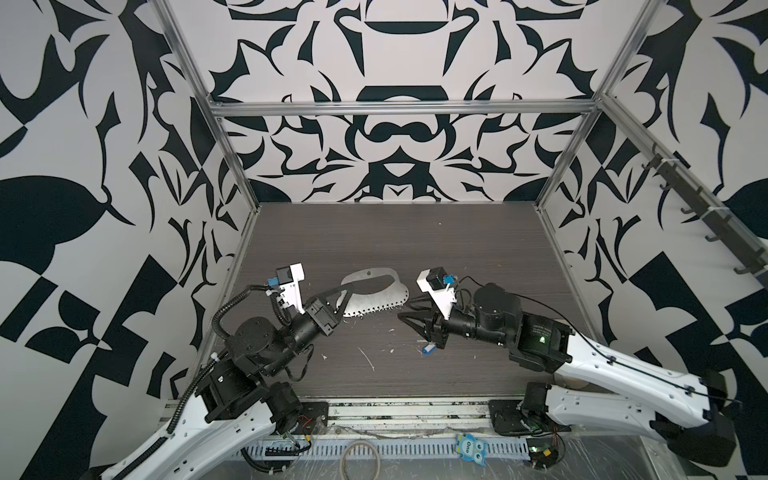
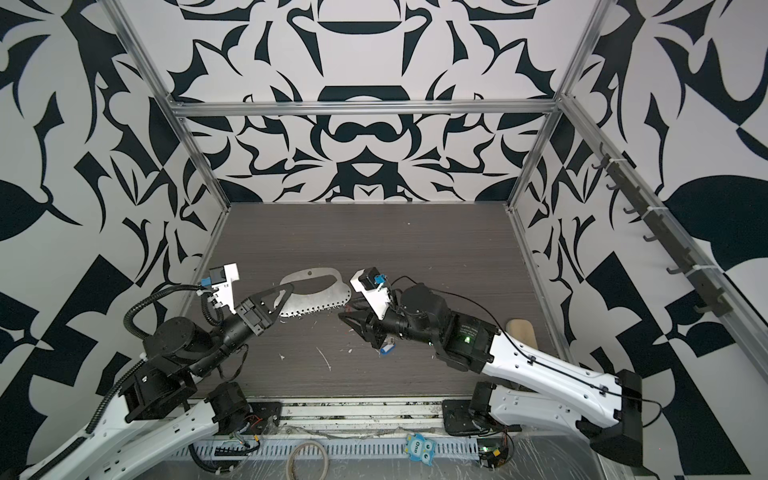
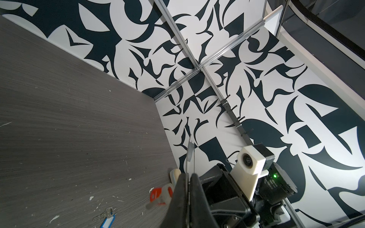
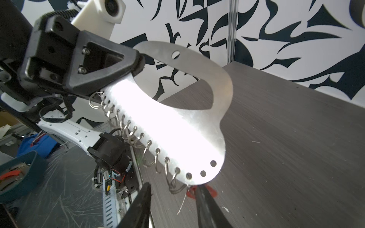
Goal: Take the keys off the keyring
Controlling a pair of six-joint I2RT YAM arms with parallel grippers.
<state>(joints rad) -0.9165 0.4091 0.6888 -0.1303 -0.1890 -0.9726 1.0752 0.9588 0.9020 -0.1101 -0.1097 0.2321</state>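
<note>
The keyring (image 1: 374,297) (image 2: 316,297) is a flat grey D-shaped plate with several small silver rings along its straight edge, held tilted above the table. My left gripper (image 1: 347,286) (image 2: 286,286) (image 3: 188,175) is shut on its handle bar, and the left wrist view shows the plate (image 3: 190,152) edge-on. The plate (image 4: 177,126) fills the right wrist view. My right gripper (image 1: 409,314) (image 2: 349,313) (image 4: 173,199) is open just below the plate's far end, beside a bent ring (image 4: 177,189). The red-tagged key (image 3: 160,194) (image 4: 209,192) is blurred there; I cannot tell whether it is attached. The blue-tagged key (image 1: 429,350) (image 2: 386,349) (image 3: 107,219) lies loose on the table.
White scraps (image 1: 365,357) litter the dark wood tabletop (image 1: 374,249). A tan loop of cord (image 1: 359,457) and a blue owl sticker (image 1: 469,446) lie in front of the arm bases. A beige object (image 2: 521,332) sits at the table's right edge. A hook rail (image 1: 685,199) runs along the right wall.
</note>
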